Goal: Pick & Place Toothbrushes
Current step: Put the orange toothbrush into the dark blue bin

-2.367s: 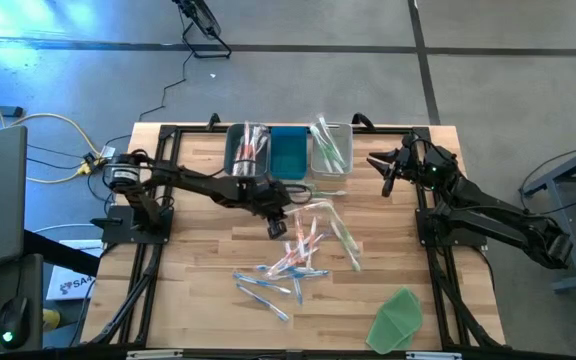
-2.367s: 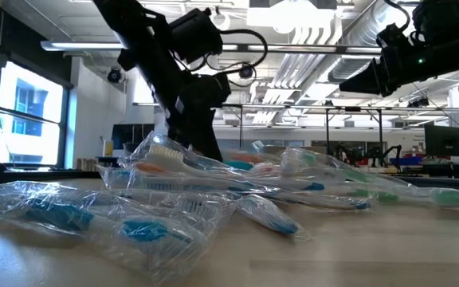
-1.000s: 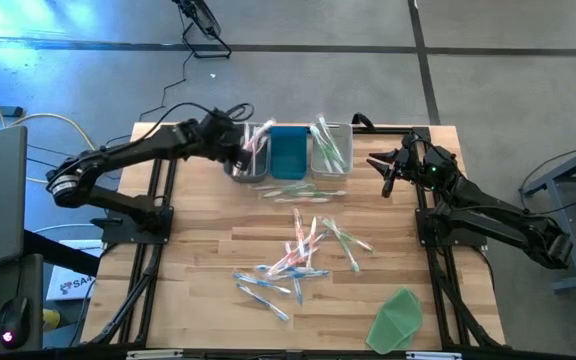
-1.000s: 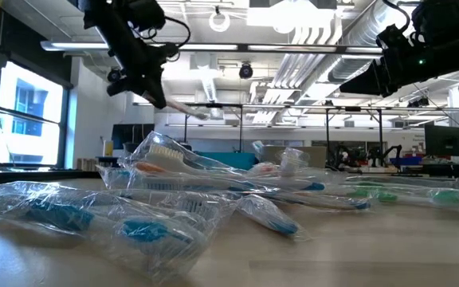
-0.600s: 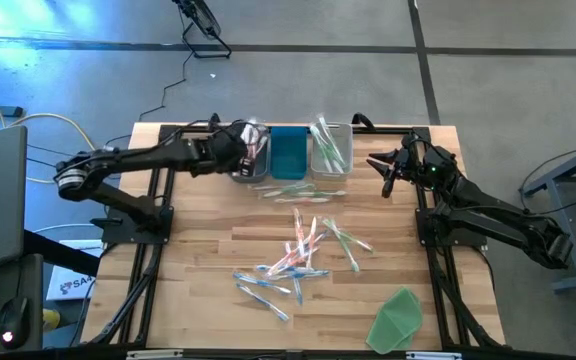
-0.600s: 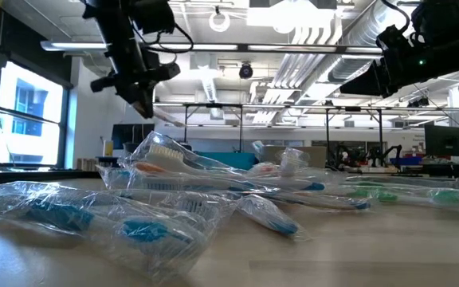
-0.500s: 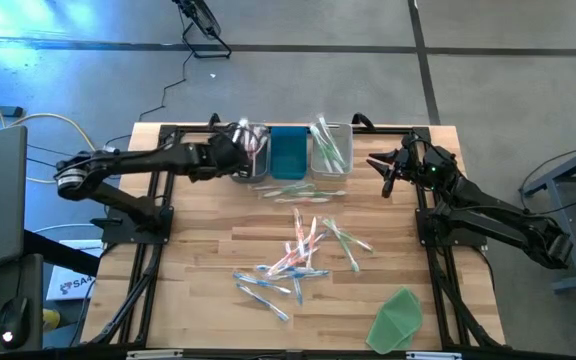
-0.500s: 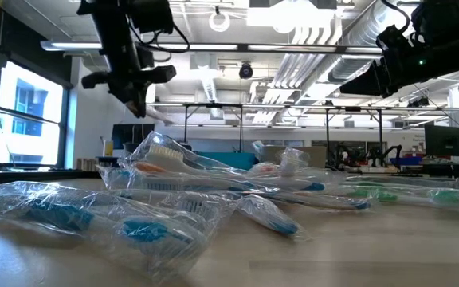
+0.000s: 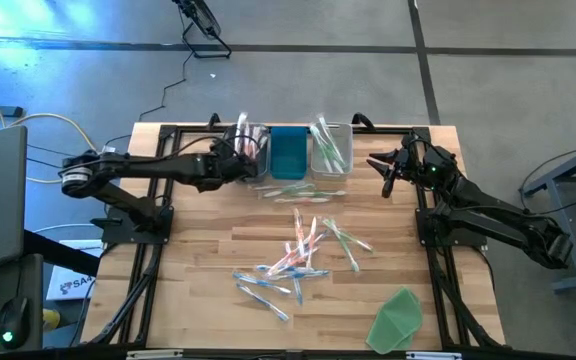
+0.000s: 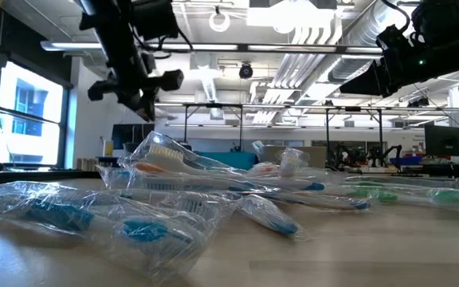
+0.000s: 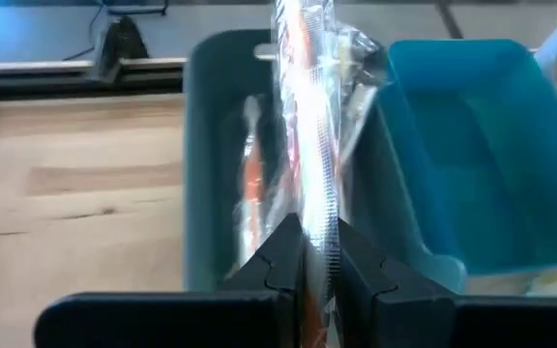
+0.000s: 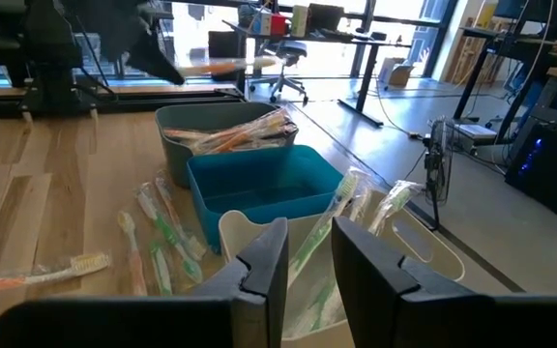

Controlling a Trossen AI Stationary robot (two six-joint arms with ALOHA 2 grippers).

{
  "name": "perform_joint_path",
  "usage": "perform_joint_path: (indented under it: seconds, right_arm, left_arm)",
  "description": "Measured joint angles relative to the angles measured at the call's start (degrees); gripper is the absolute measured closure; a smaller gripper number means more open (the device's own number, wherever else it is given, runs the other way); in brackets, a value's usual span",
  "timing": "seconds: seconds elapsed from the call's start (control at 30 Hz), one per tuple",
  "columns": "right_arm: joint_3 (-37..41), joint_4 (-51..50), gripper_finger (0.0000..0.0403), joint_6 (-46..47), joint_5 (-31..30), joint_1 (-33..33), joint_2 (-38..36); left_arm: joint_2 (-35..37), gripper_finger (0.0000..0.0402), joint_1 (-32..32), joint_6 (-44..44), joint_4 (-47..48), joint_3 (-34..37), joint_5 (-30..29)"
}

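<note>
My left gripper [image 9: 236,160] hangs over the grey bin [image 9: 249,152], the left one of three bins at the table's far edge, shut on an orange toothbrush in clear wrap [image 11: 307,126]. More orange toothbrushes [image 11: 250,184] lie inside that bin. The blue bin [image 9: 289,152] stands beside it, then a clear bin [image 9: 331,150] with green toothbrushes. Loose wrapped toothbrushes [image 9: 303,250] lie flat on the table's middle. My right gripper [image 12: 307,253] waits open at the far right [image 9: 380,170], holding nothing. My left gripper pinches the wrapped toothbrush at its near end [image 11: 315,227] between its two fingers [image 11: 283,253]. The fingers slant down toward the table's far edge, and the brush runs on past them along their line. It is lifted clear, above the grey bin.
A few green toothbrushes [image 9: 298,190] lie just in front of the bins. A green sheet [image 9: 398,318] rests at the near right corner. Black frame rails [image 9: 156,250] run along both table sides. The near left of the table has bare wood.
My left gripper has risen and moved from the table's middle to over the grey bin, while its wrist rolled. The held toothbrush swung with it: it pointed far-right before and now points toward the far edge. The grip stayed shut.
</note>
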State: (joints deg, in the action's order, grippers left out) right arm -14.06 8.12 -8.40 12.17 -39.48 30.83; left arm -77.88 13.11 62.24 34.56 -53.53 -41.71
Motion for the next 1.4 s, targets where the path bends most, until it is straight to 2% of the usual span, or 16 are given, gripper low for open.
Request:
perform_joint_path:
  seconds: [0.17,0.47,0.77,1.4]
  right_arm:
    - [0.00,-0.11,0.0328,-0.02,-0.05,0.00,-0.01]
    - [0.02,0.09,0.0328,-0.04,-0.05,0.00,-0.01]
    - [0.02,0.03,0.0328,-0.21,-0.03,0.00,-0.01]
    - [0.02,-0.04,0.0328,-0.28,-0.18,0.00,0.00]
  left_arm:
    - [-0.70,0.0378,0.00,2.51,-2.12,2.60,0.22]
    - [-1.34,0.0378,0.02,3.06,-4.21,2.66,0.64]
    - [-5.84,0.0378,0.02,5.77,-5.35,2.66,0.38]
    - [-7.48,0.0368,0.04,4.26,-8.17,2.64,-1.23]
